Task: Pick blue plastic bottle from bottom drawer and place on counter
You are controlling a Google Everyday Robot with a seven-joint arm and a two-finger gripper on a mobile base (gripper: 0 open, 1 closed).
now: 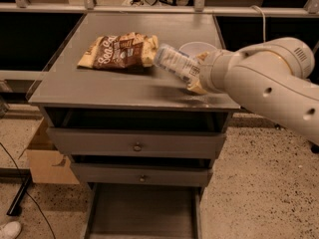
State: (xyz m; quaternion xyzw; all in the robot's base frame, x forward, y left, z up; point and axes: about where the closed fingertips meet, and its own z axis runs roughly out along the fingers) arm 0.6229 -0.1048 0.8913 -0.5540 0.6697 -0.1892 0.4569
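Note:
The blue plastic bottle [175, 63] is held tilted above the counter [114, 86], its clear, blunt end pointing up and left toward the chip bag. My gripper [195, 78] is shut on the bottle's lower end, over the counter's right half, and my white arm reaches in from the right. The bottom drawer [142, 215] stands pulled out below the cabinet, its grey tray showing nothing inside.
A brown chip bag [119, 51] lies on the counter's back left. A pale bowl [197, 49] sits at the back right, partly hidden behind the bottle and arm. Two knobbed drawers [137, 146] are shut. A cardboard box [47, 158] stands on the floor at left.

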